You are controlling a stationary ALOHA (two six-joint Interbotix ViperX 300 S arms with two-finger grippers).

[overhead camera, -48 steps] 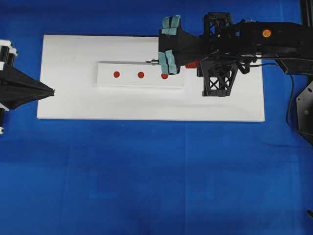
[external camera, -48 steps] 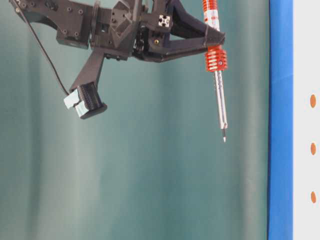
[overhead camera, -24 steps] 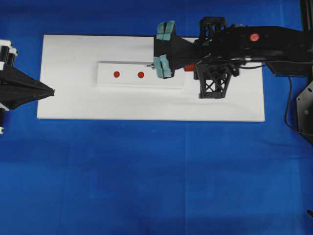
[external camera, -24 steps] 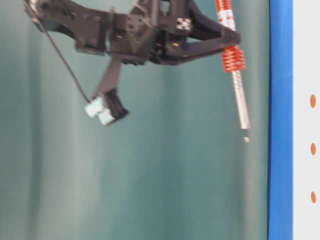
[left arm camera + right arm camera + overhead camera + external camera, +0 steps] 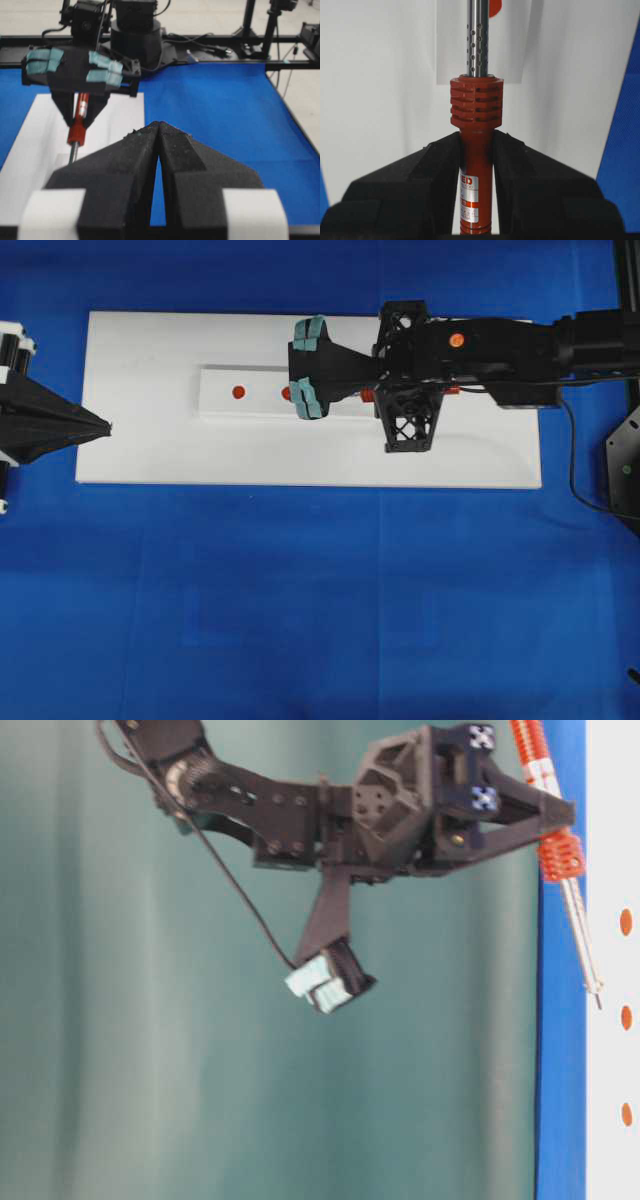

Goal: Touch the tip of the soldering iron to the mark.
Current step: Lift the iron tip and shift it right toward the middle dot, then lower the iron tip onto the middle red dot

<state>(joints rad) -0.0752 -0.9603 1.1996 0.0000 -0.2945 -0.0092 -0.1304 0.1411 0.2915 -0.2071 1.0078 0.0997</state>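
1. Since 1 second ago the right hand (image 5: 322,364) has travelled leftward along the white board (image 5: 150,450) in the overhead view, from over the rightmost red mark to the middle one, which it now half covers. The left hand (image 5: 105,426) has kept its place at the board's left edge.
2. In the table-level view the soldering iron (image 5: 561,850) has come much closer to the board: earlier the tip hung well apart from the blue desk (image 5: 300,620) edge, now it is just beside the white surface.
3. The iron's long axis runs along the length of the raised white strip (image 5: 225,405), cord end toward the board's right edge and the tip (image 5: 598,1003) toward its left edge, tilted down toward the surface. The tip sits very near the middle mark (image 5: 626,1017) of 3; whether it touches cannot be told.
4. The right hand is pinching the orange-red handle (image 5: 474,175) just behind the ribbed collar (image 5: 476,106), both black fingers (image 5: 415,192) pressed against it. The perforated silver shaft (image 5: 477,37) points away toward a red mark at the top edge of the wrist view.
5. The left hand is pressed together, holding nothing, its fingertips (image 5: 159,131) meeting in a point above the desk.
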